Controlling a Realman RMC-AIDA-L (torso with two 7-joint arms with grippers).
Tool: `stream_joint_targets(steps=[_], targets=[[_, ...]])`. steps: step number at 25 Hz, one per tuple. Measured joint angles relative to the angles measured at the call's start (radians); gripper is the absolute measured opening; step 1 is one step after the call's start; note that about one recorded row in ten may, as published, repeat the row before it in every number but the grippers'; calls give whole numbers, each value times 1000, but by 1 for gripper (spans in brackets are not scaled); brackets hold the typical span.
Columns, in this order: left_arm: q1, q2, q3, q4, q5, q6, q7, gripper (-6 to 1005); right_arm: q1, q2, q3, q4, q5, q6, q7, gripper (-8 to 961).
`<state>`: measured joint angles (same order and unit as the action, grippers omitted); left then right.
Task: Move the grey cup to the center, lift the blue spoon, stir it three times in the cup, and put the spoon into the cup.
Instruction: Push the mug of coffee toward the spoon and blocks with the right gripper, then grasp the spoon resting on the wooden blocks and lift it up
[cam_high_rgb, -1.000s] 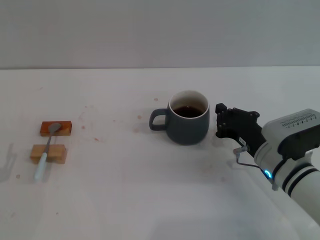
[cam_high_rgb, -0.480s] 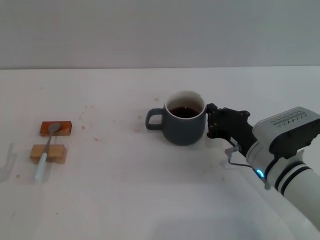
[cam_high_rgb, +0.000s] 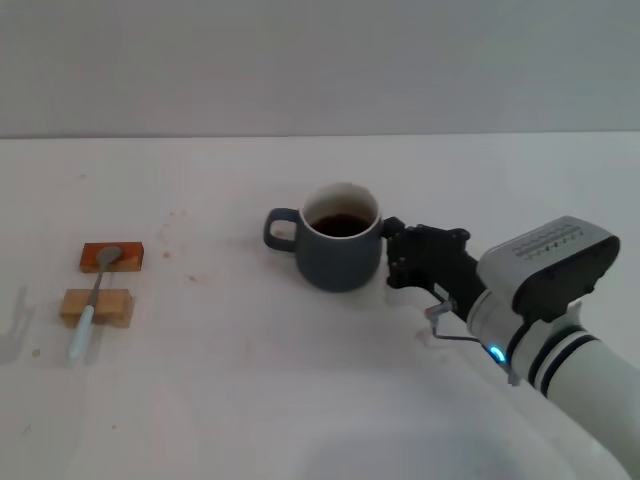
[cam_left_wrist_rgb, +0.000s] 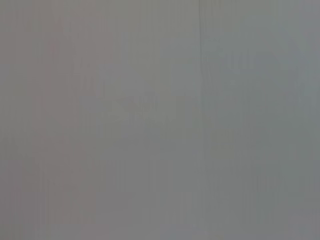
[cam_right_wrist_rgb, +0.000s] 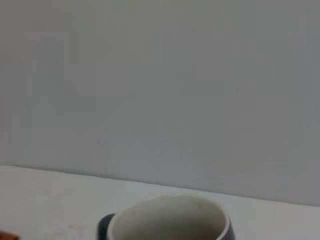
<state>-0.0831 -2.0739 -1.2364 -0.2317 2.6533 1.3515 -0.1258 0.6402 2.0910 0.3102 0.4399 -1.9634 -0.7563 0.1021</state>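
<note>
The grey cup (cam_high_rgb: 335, 258) stands upright near the middle of the white table (cam_high_rgb: 250, 400), handle pointing left, with dark liquid inside. My right gripper (cam_high_rgb: 393, 255) is pressed against the cup's right side, not around it. The right wrist view shows the cup's pale rim (cam_right_wrist_rgb: 170, 217) close below. Far to the left lies the blue spoon (cam_high_rgb: 88, 318), its bowl resting on an orange block (cam_high_rgb: 130, 257) and its handle across a tan block (cam_high_rgb: 116, 306). My left gripper appears in no view; the left wrist view holds only plain grey.
A grey wall (cam_high_rgb: 320, 60) rises behind the table's far edge. The two wooden blocks sit close to the table's left side. My right arm's white forearm (cam_high_rgb: 560, 340) covers the lower right corner.
The right gripper has slid left with the cup against it. The cup has shifted left and slightly nearer, toward the table's middle. Spoon and blocks have not moved.
</note>
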Motion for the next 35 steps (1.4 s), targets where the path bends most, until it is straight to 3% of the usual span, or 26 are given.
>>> stream_joint_targets(steps=[14,21,30,35], targets=[[6,0,0,0,-1,0,0,816,-10,2,7,-4,-20,-22,0,-2],[10,0,20,0,0,16,-1,817,-91,-4,87,-87,-16,-147,0,-2],[52,0,135,-6,-2,109,-89,818,-237,-12,289,-227,-14,-358,-1,-2],[67,0,194,-25,-1,102,-95,822,-279,-14,331,-251,-14,-426,0,-2]])
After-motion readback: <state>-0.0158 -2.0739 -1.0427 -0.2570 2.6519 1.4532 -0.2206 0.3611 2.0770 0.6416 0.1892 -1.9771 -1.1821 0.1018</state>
